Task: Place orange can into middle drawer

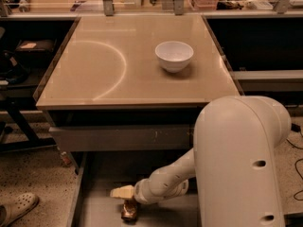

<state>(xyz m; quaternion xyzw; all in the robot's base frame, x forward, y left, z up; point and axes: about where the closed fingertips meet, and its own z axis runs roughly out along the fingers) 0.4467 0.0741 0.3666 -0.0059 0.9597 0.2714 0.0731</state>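
Observation:
The orange can (129, 211) stands in the open middle drawer (97, 207), on its grey floor near the front. My gripper (126, 200) reaches down into the drawer from the right, just above the can. One pale finger (121, 192) sticks out to the left above the can, spread away from it; the other finger is hidden behind the can and wrist. The gripper looks open and no longer clamps the can.
A white bowl (174, 55) sits on the tan tabletop (104, 74) above the drawers. A shut grey drawer front (118, 137) lies above the open drawer. My large white arm (236, 164) fills the lower right. A shoe (16, 208) is on the floor at left.

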